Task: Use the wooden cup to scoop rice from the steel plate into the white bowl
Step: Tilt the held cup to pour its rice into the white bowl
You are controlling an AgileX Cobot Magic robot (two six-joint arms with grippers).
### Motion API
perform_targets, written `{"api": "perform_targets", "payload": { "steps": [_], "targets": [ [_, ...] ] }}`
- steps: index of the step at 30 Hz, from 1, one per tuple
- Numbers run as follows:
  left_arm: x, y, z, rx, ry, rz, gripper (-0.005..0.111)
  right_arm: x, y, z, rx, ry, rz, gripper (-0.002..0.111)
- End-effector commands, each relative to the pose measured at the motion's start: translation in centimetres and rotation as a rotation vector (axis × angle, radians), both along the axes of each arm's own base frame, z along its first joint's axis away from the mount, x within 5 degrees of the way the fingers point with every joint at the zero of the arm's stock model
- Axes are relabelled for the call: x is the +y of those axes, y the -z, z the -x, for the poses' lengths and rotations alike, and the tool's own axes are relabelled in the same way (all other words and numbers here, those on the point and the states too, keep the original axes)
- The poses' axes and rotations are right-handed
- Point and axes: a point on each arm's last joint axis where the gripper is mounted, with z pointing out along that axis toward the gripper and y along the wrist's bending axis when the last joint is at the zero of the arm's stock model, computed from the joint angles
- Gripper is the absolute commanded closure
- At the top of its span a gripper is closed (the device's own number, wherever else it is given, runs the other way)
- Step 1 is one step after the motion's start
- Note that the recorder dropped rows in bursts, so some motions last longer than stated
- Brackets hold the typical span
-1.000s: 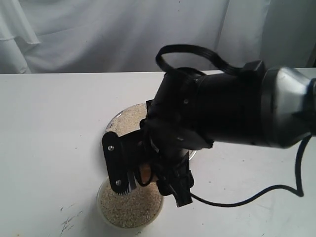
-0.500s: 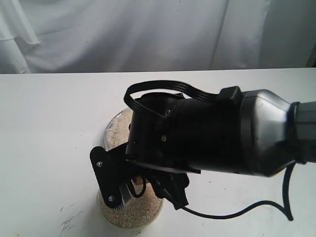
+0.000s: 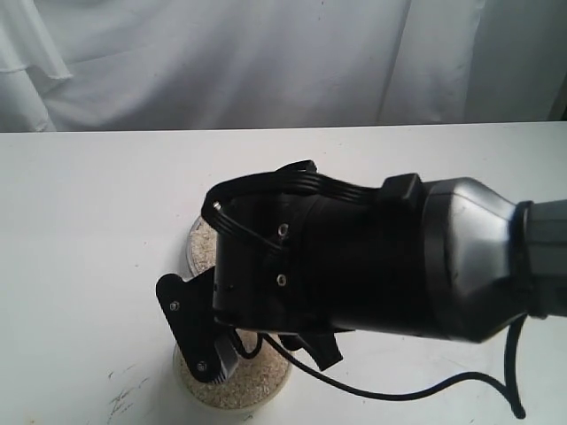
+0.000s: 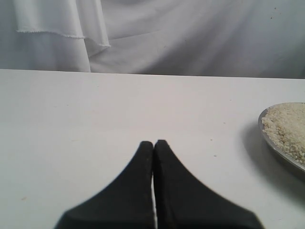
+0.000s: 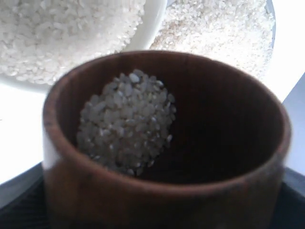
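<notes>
The wooden cup (image 5: 162, 195) fills the right wrist view, gripped by my right gripper (image 3: 252, 343). A clump of rice (image 5: 126, 129) lies inside it against the wall on the bowl's side. Just past the cup's rim is the white bowl (image 5: 143, 36), heaped with rice (image 5: 57, 28), and beside it the steel plate (image 5: 270, 19) with more rice (image 5: 219, 28). In the exterior view my right arm hides the cup and most of the plate (image 3: 197, 243), above the bowl (image 3: 235, 405). My left gripper (image 4: 153, 143) is shut and empty, away from the plate (image 4: 281, 155).
A white table (image 3: 89, 221) carries everything, and a white cloth backdrop (image 3: 221, 62) hangs behind it. The right arm's black cable (image 3: 416, 390) trails over the table to the right of the bowl.
My right arm has turned a little with the cup, staying over the bowl. It now hides more of the plate.
</notes>
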Motion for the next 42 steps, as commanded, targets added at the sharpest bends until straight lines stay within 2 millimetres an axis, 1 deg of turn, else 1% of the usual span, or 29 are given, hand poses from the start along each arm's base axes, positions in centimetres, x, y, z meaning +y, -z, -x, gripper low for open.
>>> {"api": "perform_targets", "payload": {
  "steps": [1,6,11,15,23,28,38,42],
  "targets": [
    [0.0,0.1,0.0,-0.007,0.001,0.004,0.107,-0.2,-0.1,0.0,-0.02,-0.017,0.04,0.108],
    [0.0,0.1,0.0,-0.007,0.001,0.004,0.107,-0.1,0.2,0.2,-0.037,-0.041,0.083,0.108],
    [0.0,0.1,0.0,-0.007,0.001,0.004,0.107,0.9,1.7,0.9,-0.053,-0.09,0.144,0.108],
    [0.0,0.1,0.0,-0.007,0.001,0.004,0.107,1.1,2.1,1.0,-0.081,-0.109,0.183,0.108],
    [0.0,0.1,0.0,-0.007,0.001,0.004,0.107,1.2,2.0,1.4,-0.1,-0.118,0.208,0.108],
    [0.0,0.1,0.0,-0.007,0.001,0.004,0.107,1.5,1.7,1.8,-0.147,-0.154,0.23,0.108],
    [0.0,0.1,0.0,-0.007,0.001,0.004,0.107,1.3,1.5,1.7,-0.176,-0.151,0.257,0.108],
    [0.0,0.1,0.0,-0.007,0.001,0.004,0.107,1.4,1.8,1.8,-0.185,-0.155,0.28,0.108]
  ]
}}
